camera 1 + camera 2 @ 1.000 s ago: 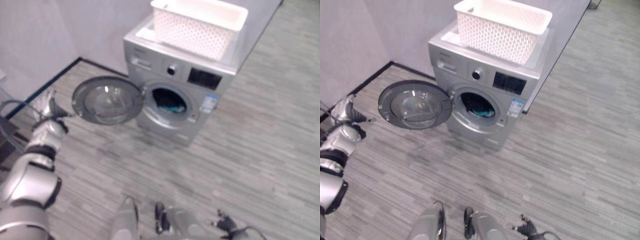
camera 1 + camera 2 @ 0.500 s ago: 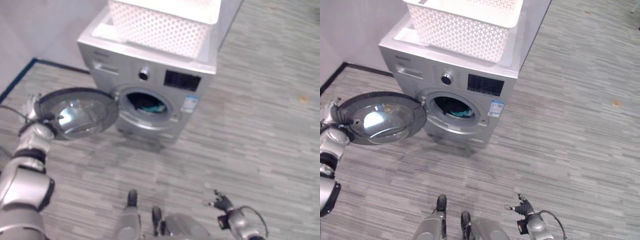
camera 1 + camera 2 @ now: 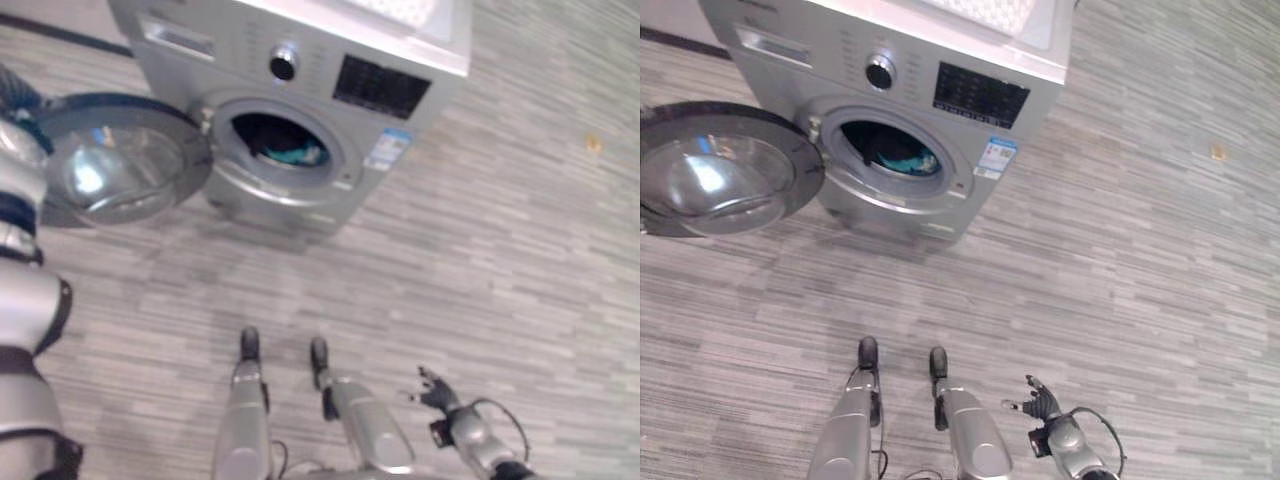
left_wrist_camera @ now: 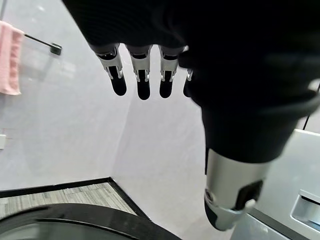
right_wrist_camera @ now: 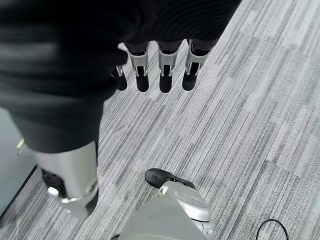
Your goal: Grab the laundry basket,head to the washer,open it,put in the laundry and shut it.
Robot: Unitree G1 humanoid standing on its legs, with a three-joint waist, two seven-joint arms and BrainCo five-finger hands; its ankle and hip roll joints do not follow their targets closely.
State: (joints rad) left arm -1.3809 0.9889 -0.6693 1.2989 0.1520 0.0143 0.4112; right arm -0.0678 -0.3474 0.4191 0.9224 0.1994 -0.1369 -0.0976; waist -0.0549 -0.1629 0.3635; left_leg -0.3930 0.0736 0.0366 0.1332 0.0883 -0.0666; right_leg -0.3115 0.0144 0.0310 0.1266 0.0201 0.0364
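Washer door (image 3: 715,170): I see it open, left of frame.
Drum: teal laundry (image 3: 902,160) inside.
Left hand (image 4: 145,75): fingers straight, empty.
Right hand (image 5: 160,65): relaxed, empty, over the floor (image 3: 1160,260).

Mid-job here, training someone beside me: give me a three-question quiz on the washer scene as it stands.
1. True or false: the washer door is shut.
2. What shows inside the drum opening? A) nothing B) dark and teal laundry C) a white towel
3. Fill in: the right hand, well above the floor, holds ____.

Key: 1. False: the door stands swung wide open, with the left hand near its edge, fingers straight. 2. B. 3. Nothing; its fingers are relaxed over the grey striped floor. Only the bottom edge of the white basket shows on top of the washer.
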